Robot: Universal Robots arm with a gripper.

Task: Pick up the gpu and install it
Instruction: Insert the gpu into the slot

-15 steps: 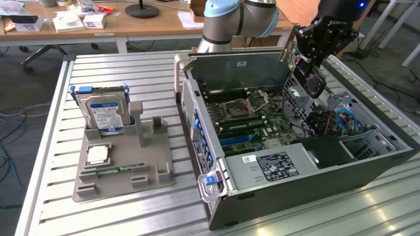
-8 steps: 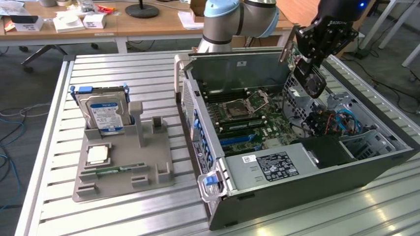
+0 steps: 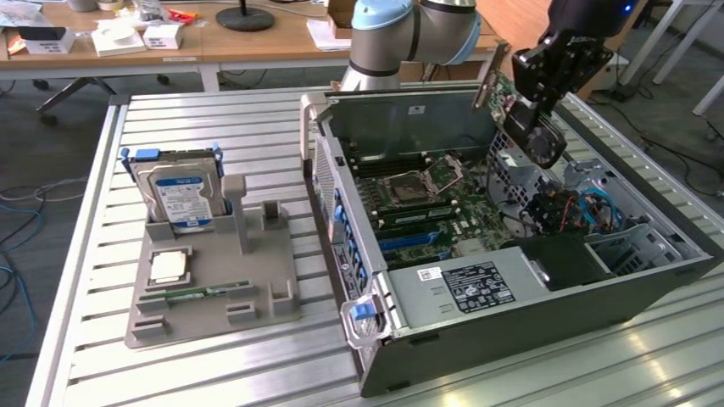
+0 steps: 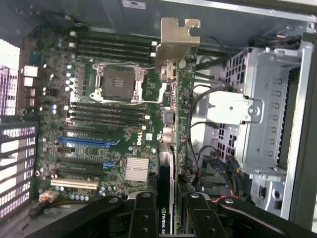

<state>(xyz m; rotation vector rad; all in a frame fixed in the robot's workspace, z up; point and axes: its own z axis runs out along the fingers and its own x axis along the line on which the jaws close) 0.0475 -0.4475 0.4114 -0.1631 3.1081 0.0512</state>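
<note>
1. End effector (image 4: 167,218) grips the gpu (image 4: 168,119) edge-on, fingers partly closed on it, above the motherboard (image 4: 99,99).
2. Wrist view reveals the card's silver bracket (image 4: 177,37) above the open computer case (image 3: 531,314).
3. Exterior view adds a hard drive (image 3: 181,191) standing on the desk (image 3: 226,127), at the exterior view's left.

Holds the gpu (image 4: 166,163) edge-on between black jaws, silver bracket (image 4: 176,42) at the far end, before a green motherboard (image 4: 99,124) with CPU socket (image 4: 118,82), beside a grey drive cage (image 4: 270,114).
</note>
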